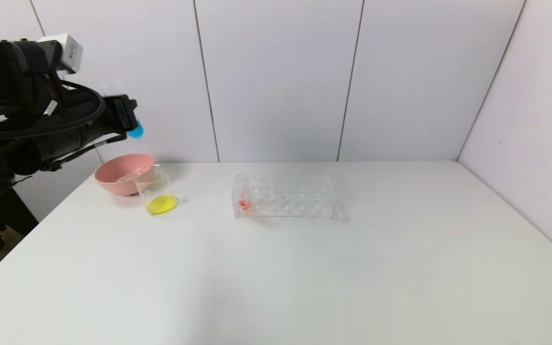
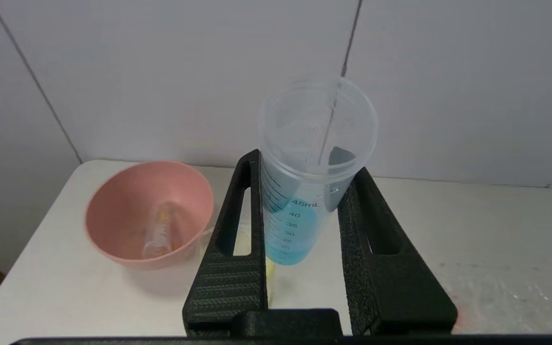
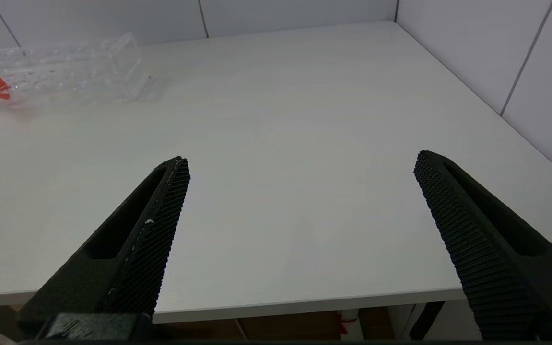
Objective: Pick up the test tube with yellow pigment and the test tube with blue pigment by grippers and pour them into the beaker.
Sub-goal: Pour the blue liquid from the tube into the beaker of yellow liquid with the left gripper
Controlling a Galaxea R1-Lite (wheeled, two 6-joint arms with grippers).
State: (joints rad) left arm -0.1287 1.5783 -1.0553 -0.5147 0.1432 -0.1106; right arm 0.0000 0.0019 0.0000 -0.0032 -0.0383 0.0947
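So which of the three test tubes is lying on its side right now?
The emptied one in the pink bowl: that test tube lies slanted; the blue one is gripped, the red one stands racked.

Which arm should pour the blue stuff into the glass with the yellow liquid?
Left: its tool already grips the blue tube above the beaker. The right tool hangs open, far off.

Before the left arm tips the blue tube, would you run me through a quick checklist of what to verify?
1. Left gripper shut on the test tube with blue pigment: ok.
2. Tube upright, blue liquid inside: ok.
3. Beaker upright on the table, yellow liquid in it: ok.
4. Tube lined up over the beaker: cannot tell.
5. Pink bowl right behind the beaker, touching or not: cannot tell.
6. Right gripper open, away from the pour: ok.
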